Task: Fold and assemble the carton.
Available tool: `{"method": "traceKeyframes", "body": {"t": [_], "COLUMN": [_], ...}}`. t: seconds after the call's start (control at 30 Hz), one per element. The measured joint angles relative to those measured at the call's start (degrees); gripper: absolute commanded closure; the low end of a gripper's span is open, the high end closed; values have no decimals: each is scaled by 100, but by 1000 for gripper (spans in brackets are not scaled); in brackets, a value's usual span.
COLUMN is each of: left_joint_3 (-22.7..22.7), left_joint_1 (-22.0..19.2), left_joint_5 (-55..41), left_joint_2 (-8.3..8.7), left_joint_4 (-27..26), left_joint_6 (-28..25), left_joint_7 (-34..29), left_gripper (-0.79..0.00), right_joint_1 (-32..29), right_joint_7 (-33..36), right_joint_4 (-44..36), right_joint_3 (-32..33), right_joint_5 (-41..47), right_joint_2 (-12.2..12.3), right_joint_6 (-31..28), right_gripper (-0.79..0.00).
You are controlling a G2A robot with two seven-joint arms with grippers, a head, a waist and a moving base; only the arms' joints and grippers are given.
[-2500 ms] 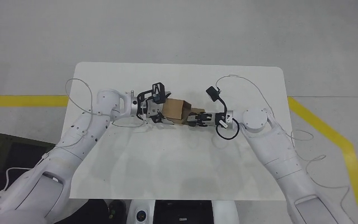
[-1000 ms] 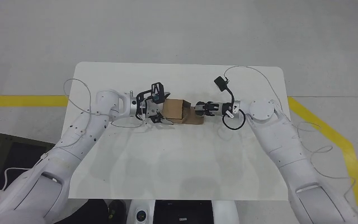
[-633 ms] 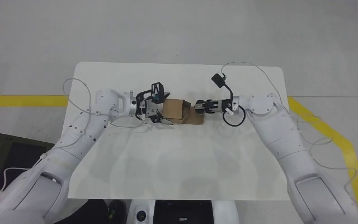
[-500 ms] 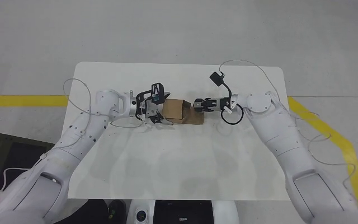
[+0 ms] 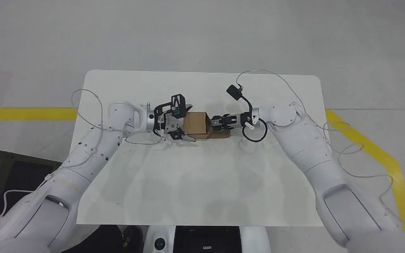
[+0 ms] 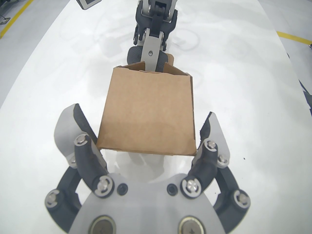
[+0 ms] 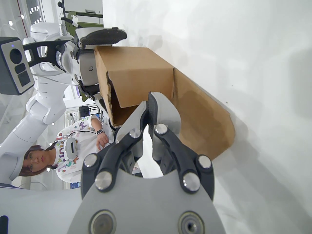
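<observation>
Carton (image 5: 200, 124) lies on its side at the middle of the table (image 5: 190, 190), squared up into a tube. At its left end my left fingers (image 6: 70, 122) are spread wide, one beside each corner, bracing it. At its right end my right fingers (image 7: 165, 113) are pressed together on nothing, their tip at the open mouth, beside a flap (image 7: 207, 127) that juts out along the table. I judge I am closing that end. Next I should push the flap inward without shoving the box.
</observation>
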Motion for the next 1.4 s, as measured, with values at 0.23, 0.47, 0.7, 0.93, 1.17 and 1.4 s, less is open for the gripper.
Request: {"method": "traceKeyframes", "body": {"t": [0.23, 0.47, 0.7, 0.93, 1.17, 1.4], "left_joint_3": [-20, -48, -81, -121, -167, -196], "left_joint_1": [23, 44, 65, 86, 109, 127], "left_joint_5": [33, 55, 83, 108, 88, 63], "left_joint_2": [9, 11, 10, 2, -15, -21], "left_joint_4": [-28, -51, -73, -81, -68, -62], "left_joint_6": [0, 0, 0, 0, 0, 0], "left_joint_7": [-2, -24, -47, -72, -106, -134], "left_gripper": [-785, -785, -785, -785, -785, -785], "right_joint_1": [-53, -31, 14, 68, 141, 184], "right_joint_7": [-153, -196, -168, -130, -116, -85], "right_joint_4": [85, 228, 410, 599, 780, 916], "right_joint_3": [-137, -226, -329, -436, -477, -460], "right_joint_5": [201, 401, 578, 672, 704, 737], "right_joint_2": [-134, -255, -390, -523, -613, -662], "right_joint_6": [28, -44, -119, -196, -280, -345], "right_gripper": [0, 0, 0, 0, 0, 0]}}
